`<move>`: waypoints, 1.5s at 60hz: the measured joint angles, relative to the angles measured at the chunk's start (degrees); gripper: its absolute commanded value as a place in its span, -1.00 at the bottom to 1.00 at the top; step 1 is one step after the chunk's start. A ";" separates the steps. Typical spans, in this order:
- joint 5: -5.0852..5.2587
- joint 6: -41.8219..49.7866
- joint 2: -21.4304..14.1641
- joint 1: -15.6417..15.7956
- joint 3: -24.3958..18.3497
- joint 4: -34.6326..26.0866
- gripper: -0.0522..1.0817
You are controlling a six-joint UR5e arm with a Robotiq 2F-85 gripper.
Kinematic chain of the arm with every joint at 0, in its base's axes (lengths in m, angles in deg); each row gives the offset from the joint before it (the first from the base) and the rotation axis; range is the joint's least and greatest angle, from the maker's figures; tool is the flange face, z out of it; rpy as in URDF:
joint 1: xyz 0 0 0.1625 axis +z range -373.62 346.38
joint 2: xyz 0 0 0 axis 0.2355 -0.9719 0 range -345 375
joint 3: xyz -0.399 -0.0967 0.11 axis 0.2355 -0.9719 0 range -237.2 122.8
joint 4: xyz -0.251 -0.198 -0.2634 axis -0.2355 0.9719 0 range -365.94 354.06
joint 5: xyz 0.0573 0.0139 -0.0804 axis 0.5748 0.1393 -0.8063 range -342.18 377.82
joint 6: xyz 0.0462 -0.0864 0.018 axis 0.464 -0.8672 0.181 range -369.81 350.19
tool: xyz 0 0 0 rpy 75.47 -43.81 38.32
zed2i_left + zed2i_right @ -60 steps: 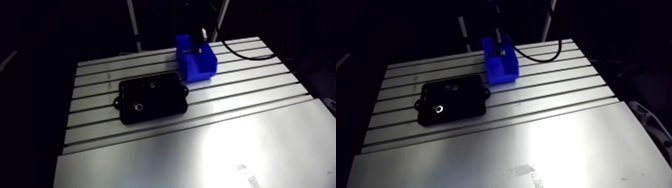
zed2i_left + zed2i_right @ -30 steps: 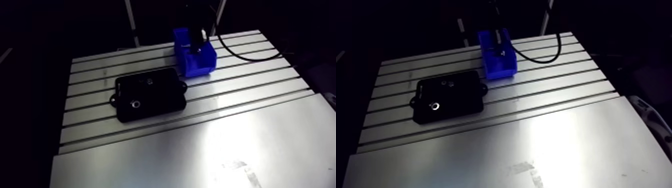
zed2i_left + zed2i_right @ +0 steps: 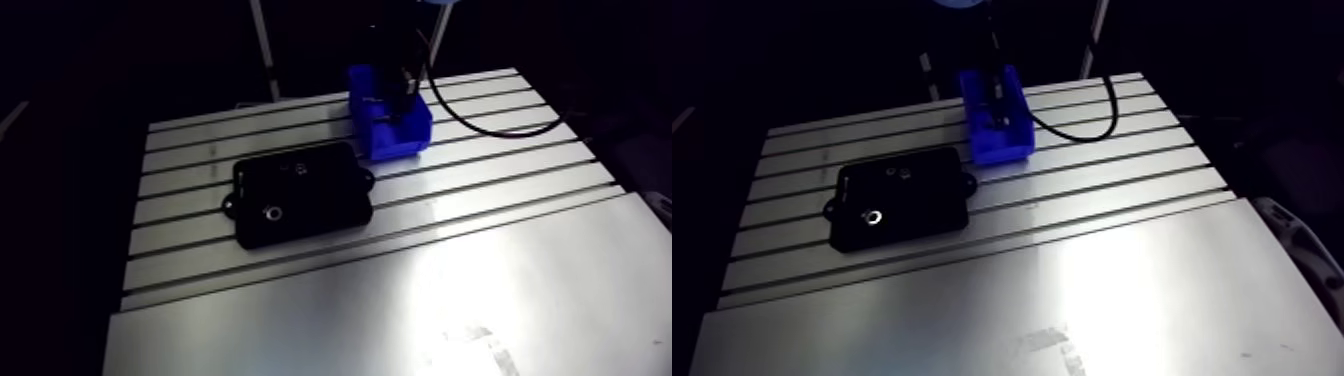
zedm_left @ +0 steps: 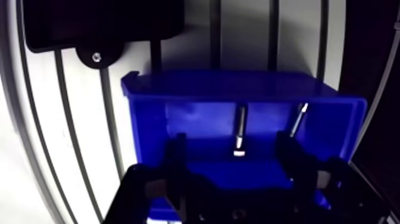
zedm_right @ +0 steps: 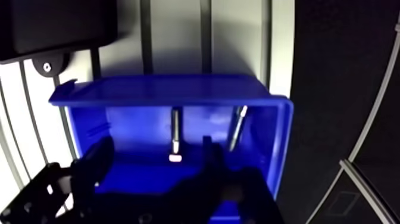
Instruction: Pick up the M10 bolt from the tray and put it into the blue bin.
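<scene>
In the arm view the blue bin (image 3: 392, 130) sits at upper centre on the table (image 3: 520, 260). The gripper (image 3: 398, 95) hangs over it, and the black tray (image 3: 300, 195) lies left of centre. In the wrist view the fingers (image 4: 176, 156) stand wide apart, gripping nothing. The M10 bolt (image 4: 239, 128) lies inside the bin, between them.

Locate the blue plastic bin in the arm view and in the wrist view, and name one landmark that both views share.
Arm view: the blue plastic bin stands near the far edge of the slotted aluminium table, just beyond the flat black tray.
Wrist view: the bin lies directly under the open gripper.
Shared landmark: the black tray, whose corner shows beyond the bin.
</scene>
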 measured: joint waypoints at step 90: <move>-2.04 87.78 -17.60 2.10 -19.16 -37.34 -0.90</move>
